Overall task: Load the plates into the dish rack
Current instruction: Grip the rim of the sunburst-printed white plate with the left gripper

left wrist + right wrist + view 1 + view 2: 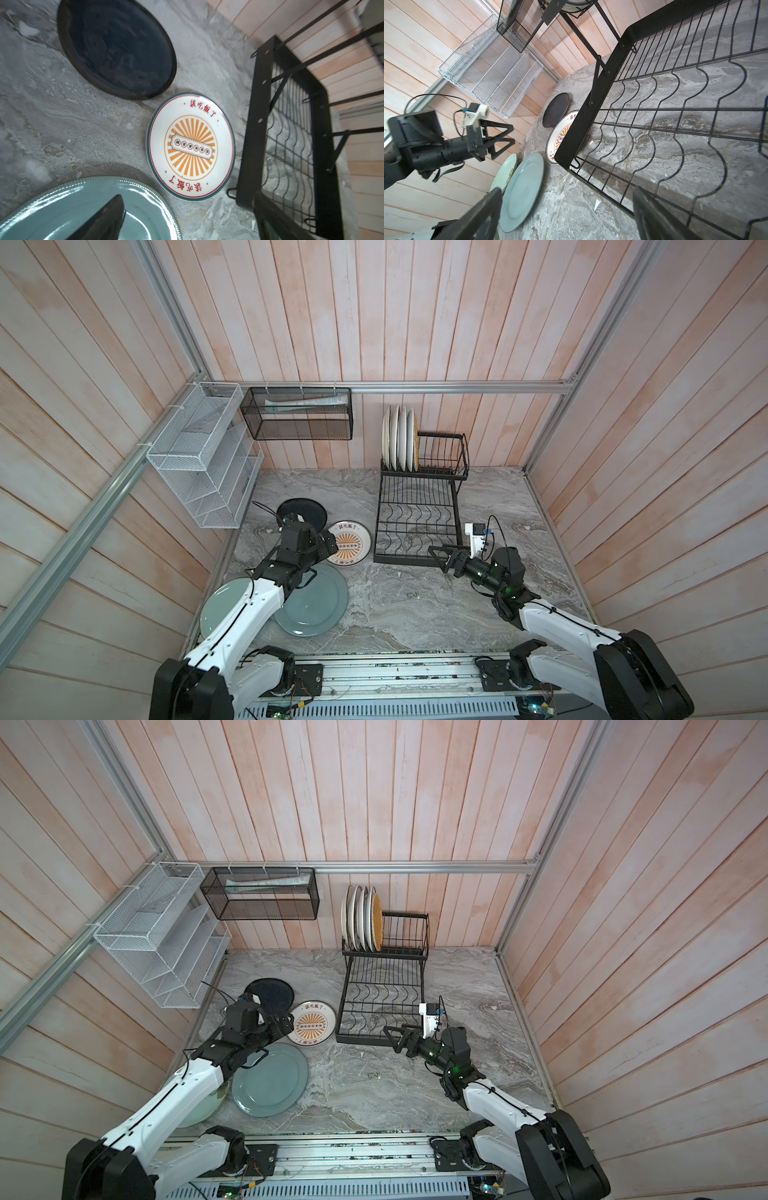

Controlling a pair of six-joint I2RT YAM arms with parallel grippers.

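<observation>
Plates wait on the marble counter: a sunburst plate (348,542) lies flat just beside the left side of the dish rack (401,560), with a black plate (305,510) behind it and a grey-blue plate (320,605) and a pale green plate (220,605) nearer the robot. Several more plates (399,439) stand on edge in the rack's upper tier. The left gripper (511,134), jaws spread and empty, hovers at the sunburst plate's near-left rim and points toward the rack; being round, the plate offers no preferred axis, so any grasp would likely be at the rim. The left arm is plainly the nearer one, its wrist bent over the grey-blue plate. The right gripper (437,559), also spread and empty, points left at the rack's front right corner.
</observation>
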